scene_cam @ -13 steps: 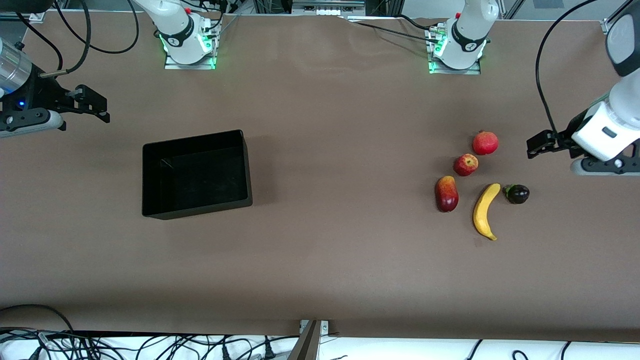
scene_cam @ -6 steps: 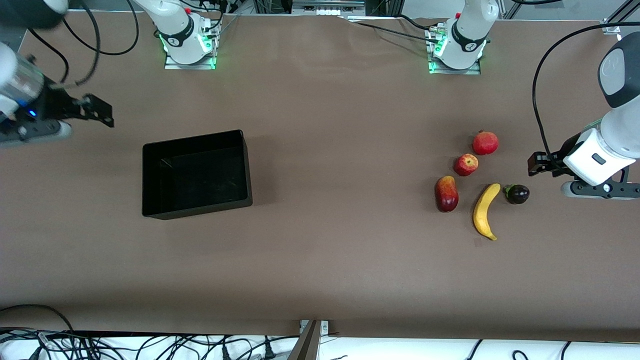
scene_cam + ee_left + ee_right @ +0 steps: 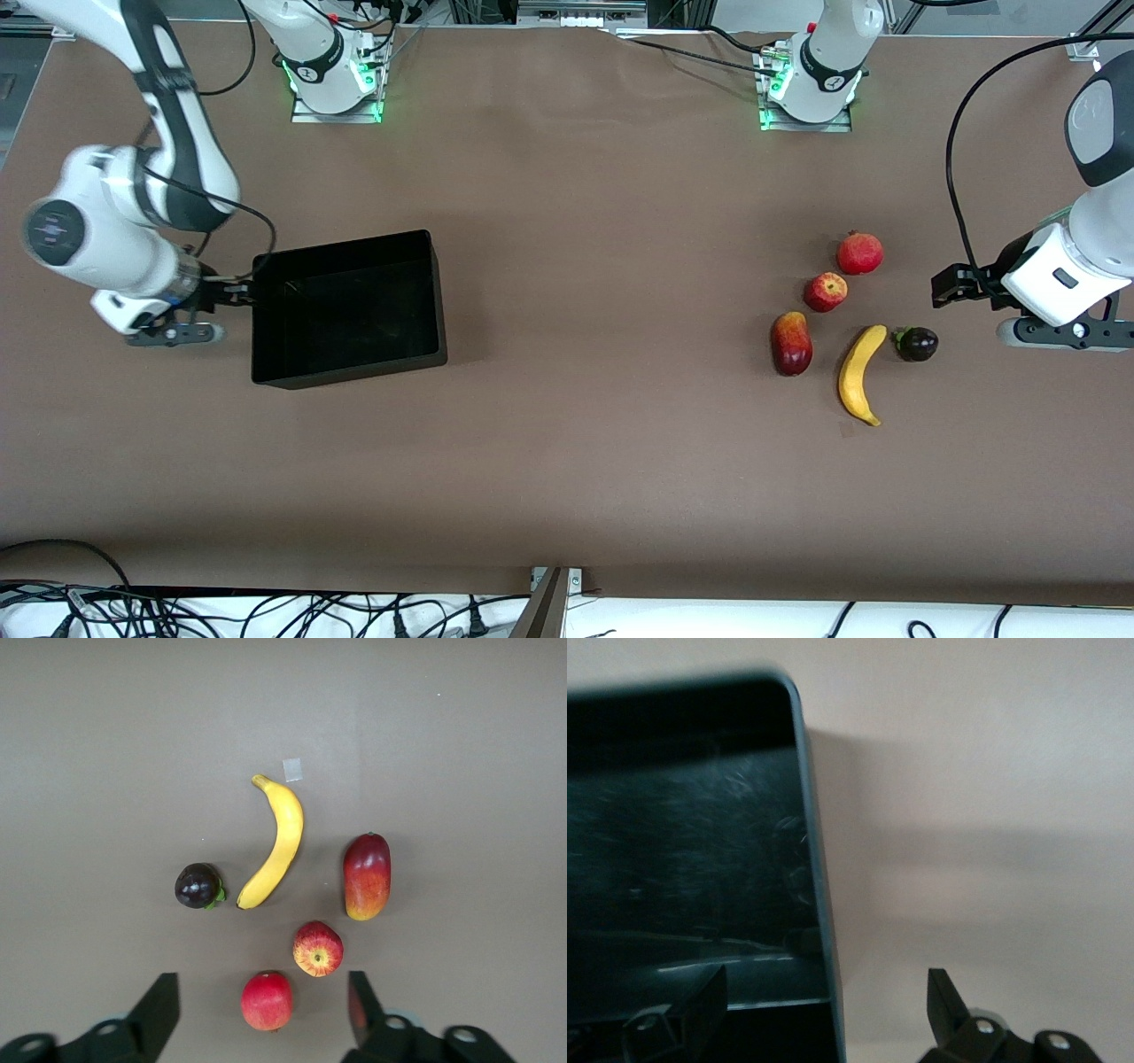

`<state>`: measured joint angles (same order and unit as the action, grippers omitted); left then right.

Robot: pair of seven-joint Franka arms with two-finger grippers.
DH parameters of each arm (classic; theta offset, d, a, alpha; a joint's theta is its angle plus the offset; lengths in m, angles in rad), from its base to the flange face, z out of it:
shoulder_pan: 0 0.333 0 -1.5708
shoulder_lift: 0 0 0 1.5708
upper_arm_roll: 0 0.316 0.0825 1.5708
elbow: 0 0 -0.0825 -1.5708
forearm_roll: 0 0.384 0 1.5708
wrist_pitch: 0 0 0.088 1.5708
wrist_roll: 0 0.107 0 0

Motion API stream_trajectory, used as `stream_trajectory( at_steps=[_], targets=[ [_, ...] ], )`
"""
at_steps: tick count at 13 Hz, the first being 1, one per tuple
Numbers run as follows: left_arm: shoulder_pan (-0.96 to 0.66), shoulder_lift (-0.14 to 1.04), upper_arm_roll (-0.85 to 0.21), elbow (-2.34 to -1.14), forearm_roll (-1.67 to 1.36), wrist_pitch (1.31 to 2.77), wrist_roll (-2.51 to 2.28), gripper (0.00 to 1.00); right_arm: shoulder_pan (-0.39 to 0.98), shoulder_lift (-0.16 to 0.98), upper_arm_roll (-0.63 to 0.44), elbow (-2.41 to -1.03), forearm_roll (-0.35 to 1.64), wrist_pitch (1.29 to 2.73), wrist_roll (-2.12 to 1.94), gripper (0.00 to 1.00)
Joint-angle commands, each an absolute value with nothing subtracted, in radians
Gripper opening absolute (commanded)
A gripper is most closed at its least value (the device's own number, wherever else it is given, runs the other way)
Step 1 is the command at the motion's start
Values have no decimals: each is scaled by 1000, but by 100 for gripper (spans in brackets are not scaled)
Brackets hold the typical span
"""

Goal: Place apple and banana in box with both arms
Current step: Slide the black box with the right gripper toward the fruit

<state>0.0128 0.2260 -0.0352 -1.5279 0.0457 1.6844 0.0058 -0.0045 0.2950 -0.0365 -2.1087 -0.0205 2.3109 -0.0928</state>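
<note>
Both fingers apart | right gripper [image 3: 232, 292] moved to box [image 3: 347, 359] wall | left gripper [image 3: 941, 288] steady

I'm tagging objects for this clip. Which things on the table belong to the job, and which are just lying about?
Belong to the job:
apple
banana
box
left gripper, open, beside the fruit
right gripper, open, at the box's wall

Just lying about:
plain red round fruit
mango-like fruit
dark purple fruit

Five fruits on the counter [image 3: 567, 461] — one apple [image 3: 825, 291], one banana [image 3: 860, 374], one mango [image 3: 791, 343], one pomegranate [image 3: 859, 252], one dark mangosteen [image 3: 916, 344] — plus one box [image 3: 347, 307].
</note>
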Motion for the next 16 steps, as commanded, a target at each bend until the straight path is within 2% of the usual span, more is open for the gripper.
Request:
stream_trajectory(
  at_steps=[1, 2, 3, 5, 6, 8, 11, 14, 16],
  targets=[
    [12, 227, -34, -1506, 46, 1660, 21, 100, -9, 336, -29, -2131, -18, 2396, -75, 99],
    [12, 227, -34, -1506, 46, 1660, 21, 100, -11, 362, -29, -2128, -18, 2422, -75, 90],
    [11, 227, -34, -1506, 46, 1660, 20, 100, -9, 371, -29, -2128, -17, 2431, -75, 71],
    [11, 227, -34, -1506, 46, 1660, 21, 100, -9, 383, -29, -2126, -17, 2428, -75, 12],
    [11, 227, -34, -1506, 46, 1660, 21, 100, -9, 383, -29, -2126, -18, 2421, -78, 0],
    [11, 227, -34, -1506, 46, 1660, 21, 100, -5, 377, -18, -2108, -23, 2395, -94, 0],
    [11, 227, -34, -1506, 46, 1660, 20, 100, 14, 374, 66, -1995, -21, 2280, -84, 0],
    [11, 229, -34, -1506, 46, 1660, 20, 100, 165, 383, 78, -1852, 14, 2202, 25, 0],
    [9, 227, -34, -1506, 46, 1660, 20, 100, 294, 448, 80, -1697, 69, 2093, 202, 0]
  ],
)
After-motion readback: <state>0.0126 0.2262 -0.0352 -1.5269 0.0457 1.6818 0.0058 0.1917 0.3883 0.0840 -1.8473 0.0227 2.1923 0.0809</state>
